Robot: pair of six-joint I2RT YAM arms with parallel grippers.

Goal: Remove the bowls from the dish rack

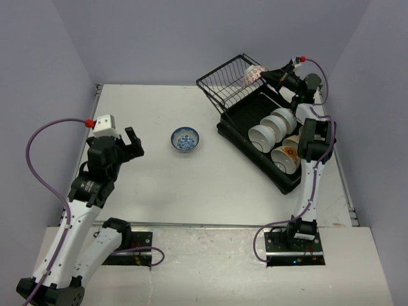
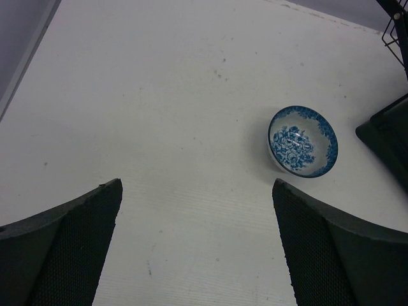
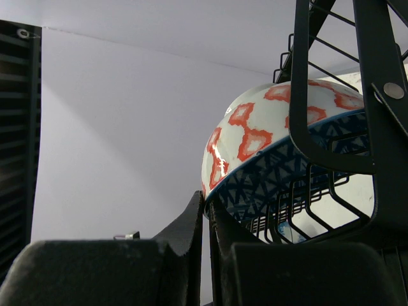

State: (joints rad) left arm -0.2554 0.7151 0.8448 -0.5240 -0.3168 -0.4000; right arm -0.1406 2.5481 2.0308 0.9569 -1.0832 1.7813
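the rack (image 1: pixel 287 182) lies slantwise, long axis from mid far edge toward the right edge, with its wire basket (image 1: pixel 220 83) tilted at the far end. in the basket the glossy pink bowl (image 3: pixel 255 137) stands on edge, mouth toward the right gripper (image 3: pixel 205 213), which is pinched onto its rim. the left gripper (image 2: pixel 197 185) is spread wide and holds nothing, near the left edge. a round blue bowl (image 2: pixel 303 141) sits upright mid-counter.

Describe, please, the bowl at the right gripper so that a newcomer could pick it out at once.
Find the black dish rack on the right of the table; at its far end a tilted wire basket rises. The bowl sits in it, at the right gripper. Unlike the white and cream bowls in the tray, it bears red-pink patches.
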